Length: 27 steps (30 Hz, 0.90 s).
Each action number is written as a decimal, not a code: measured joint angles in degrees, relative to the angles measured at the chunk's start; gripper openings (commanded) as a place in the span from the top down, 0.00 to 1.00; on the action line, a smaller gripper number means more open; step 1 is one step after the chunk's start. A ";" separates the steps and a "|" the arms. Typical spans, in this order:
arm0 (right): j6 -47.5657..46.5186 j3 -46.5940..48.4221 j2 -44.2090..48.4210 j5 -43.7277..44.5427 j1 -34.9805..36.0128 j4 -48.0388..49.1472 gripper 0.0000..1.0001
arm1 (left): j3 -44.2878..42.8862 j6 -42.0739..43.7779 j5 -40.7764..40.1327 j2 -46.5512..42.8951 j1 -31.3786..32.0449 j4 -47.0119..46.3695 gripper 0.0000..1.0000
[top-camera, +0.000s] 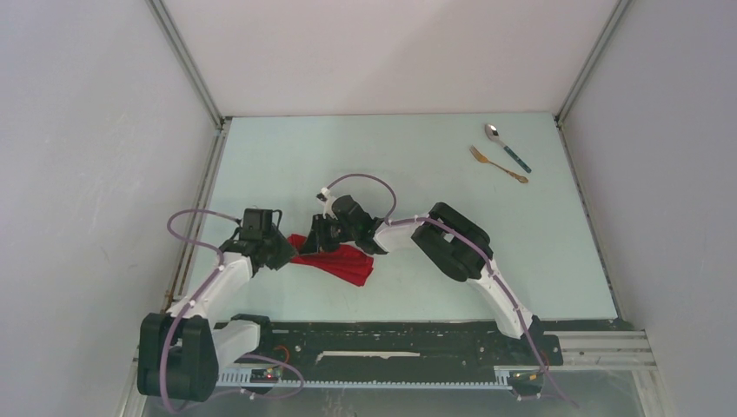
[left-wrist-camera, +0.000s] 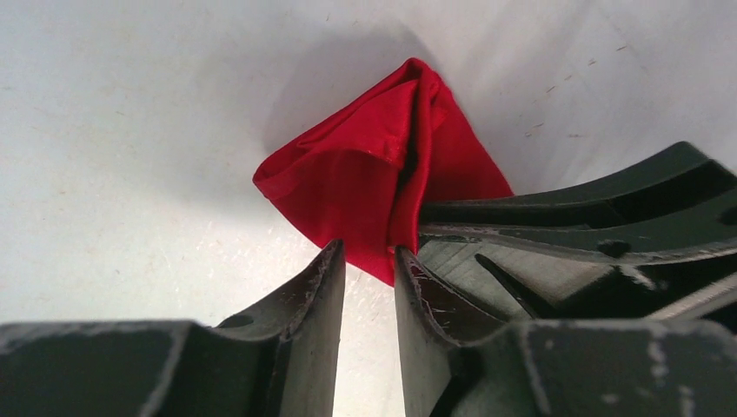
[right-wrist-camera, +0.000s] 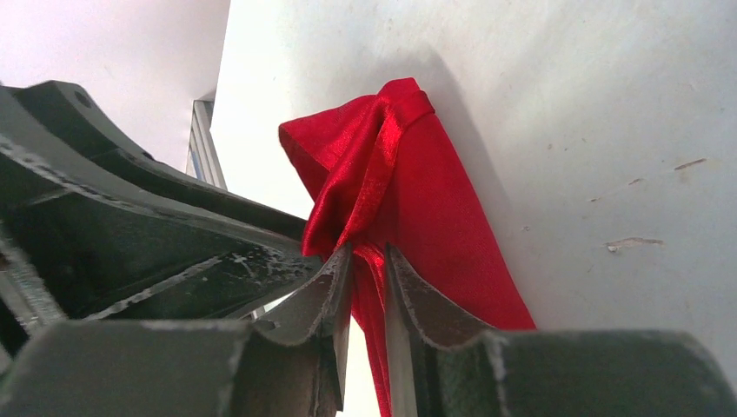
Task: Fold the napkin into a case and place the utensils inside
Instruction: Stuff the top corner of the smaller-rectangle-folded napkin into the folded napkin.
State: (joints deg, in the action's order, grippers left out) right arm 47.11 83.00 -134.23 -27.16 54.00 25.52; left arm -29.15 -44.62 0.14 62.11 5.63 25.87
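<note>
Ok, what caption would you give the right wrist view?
Right gripper pinching a bunched fold of the red napkin, pale table behind.

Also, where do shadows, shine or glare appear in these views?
Top external: even light, no glare. Left wrist: napkin throws a soft shadow on the table; left gripper is dark foreground. Right wrist: shine along the napkin's fold, right gripper dark.
</note>
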 measured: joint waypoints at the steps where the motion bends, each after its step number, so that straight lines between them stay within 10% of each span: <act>1: -0.07 0.00 0.00 0.00 0.02 0.00 0.73 | 0.04 -0.17 -0.22 -0.79 0.09 0.00 0.65; 22: -0.44 0.02 0.00 0.09 0.15 0.00 0.74 | 0.04 -0.44 -1.44 1.68 0.26 -1.27 0.68; 27: -0.50 0.02 0.00 0.07 0.20 -0.02 0.74 | 0.04 -0.44 -1.51 3.13 0.26 -1.75 0.86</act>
State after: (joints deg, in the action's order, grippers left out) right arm 46.61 83.02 -134.23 -27.09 54.19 25.50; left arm -29.10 -45.06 -1.37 65.23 5.89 24.12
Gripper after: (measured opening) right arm 0.265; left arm 0.258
